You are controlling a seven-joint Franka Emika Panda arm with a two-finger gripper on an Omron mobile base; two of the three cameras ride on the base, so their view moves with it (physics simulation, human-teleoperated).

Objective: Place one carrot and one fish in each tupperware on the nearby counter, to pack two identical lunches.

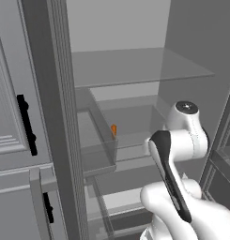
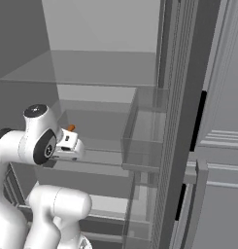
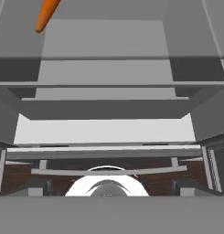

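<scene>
Retrieval step in hand: carrot lies on fridge shelf at upper left of hand view, gripper open and empty short of it; next move likely reaching up-left and closing on it.

An open grey fridge interior takes up the middle of both base views, with a clear glass shelf across its upper part and clear drawers stepped below it toward the front. Grey panelled cabinet fronts with black handles stand just beside the opening. In the hand view, dark brown wood floor shows beneath the lowest shelf edge.
</scene>
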